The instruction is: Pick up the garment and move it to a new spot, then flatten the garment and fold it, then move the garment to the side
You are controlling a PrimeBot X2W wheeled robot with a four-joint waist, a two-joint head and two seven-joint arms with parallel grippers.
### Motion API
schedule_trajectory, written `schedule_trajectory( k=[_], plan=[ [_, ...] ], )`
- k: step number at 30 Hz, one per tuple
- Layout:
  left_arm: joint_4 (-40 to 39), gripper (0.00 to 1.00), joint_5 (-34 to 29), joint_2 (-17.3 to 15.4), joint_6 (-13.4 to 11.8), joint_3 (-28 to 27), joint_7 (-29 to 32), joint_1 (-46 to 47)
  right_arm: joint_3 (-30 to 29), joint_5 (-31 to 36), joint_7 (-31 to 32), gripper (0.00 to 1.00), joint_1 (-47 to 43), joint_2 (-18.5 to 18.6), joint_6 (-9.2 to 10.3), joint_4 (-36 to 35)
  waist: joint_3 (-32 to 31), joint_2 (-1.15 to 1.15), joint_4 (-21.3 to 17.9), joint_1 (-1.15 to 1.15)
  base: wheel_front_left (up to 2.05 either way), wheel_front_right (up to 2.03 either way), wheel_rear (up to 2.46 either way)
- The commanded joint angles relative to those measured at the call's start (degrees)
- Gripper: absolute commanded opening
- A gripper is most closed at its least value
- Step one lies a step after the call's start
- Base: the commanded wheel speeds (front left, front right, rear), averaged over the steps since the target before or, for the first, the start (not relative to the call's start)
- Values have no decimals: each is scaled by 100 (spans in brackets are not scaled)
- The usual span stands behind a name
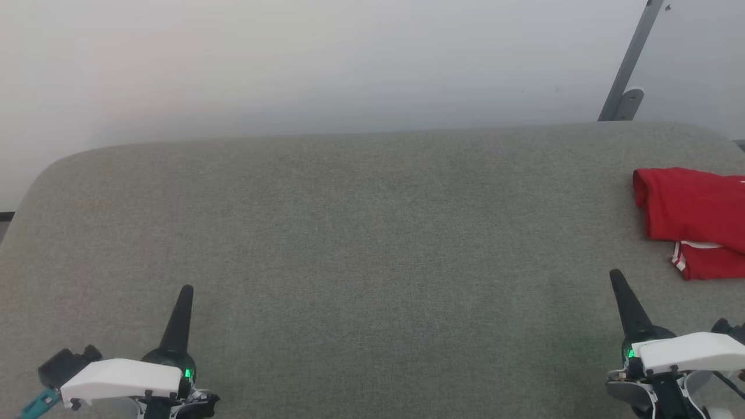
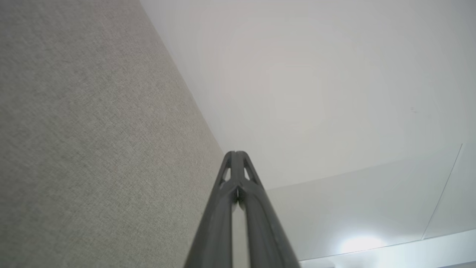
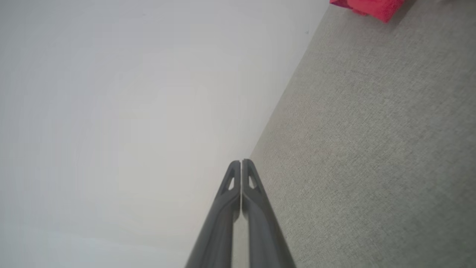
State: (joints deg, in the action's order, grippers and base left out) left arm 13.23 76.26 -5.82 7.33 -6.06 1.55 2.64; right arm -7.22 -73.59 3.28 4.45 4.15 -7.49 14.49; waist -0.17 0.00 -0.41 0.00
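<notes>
The left hand (image 1: 186,290) and right hand (image 1: 614,276) are clenched empty, so the right, nearer the red thin-fabric jersey (image 1: 692,206) on the grey cloth surface (image 1: 372,233), should probably open before pinching its edge.

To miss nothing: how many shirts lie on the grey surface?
1: a red shirt at the right edge of the grey surface, partly cut off by the picture edge; more could lie beyond.

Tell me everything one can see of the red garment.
The garment is red, thin-looking cloth, folded into a flat, slightly rumpled bundle. A red-and-white striped trim shows at its near edge. It lies at the right end of the grey padded surface, partly cut off by the picture's edge. In view, only the surface touches it.
</notes>
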Motion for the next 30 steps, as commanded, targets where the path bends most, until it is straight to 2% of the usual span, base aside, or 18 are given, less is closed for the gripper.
schedule_trajectory(
  k=[1,30],
  plan=[
    [-20,0,173,3,19,-33,59,149,14,-158,38,0,115,-7,-1,-66,1,0,2,0,0,0,0],
    [56,0,1222,218,24,-54,395,327,56,-1402,254,0,184,-102,-1,-60,24,0,29,0,0,0,0]
  ],
)
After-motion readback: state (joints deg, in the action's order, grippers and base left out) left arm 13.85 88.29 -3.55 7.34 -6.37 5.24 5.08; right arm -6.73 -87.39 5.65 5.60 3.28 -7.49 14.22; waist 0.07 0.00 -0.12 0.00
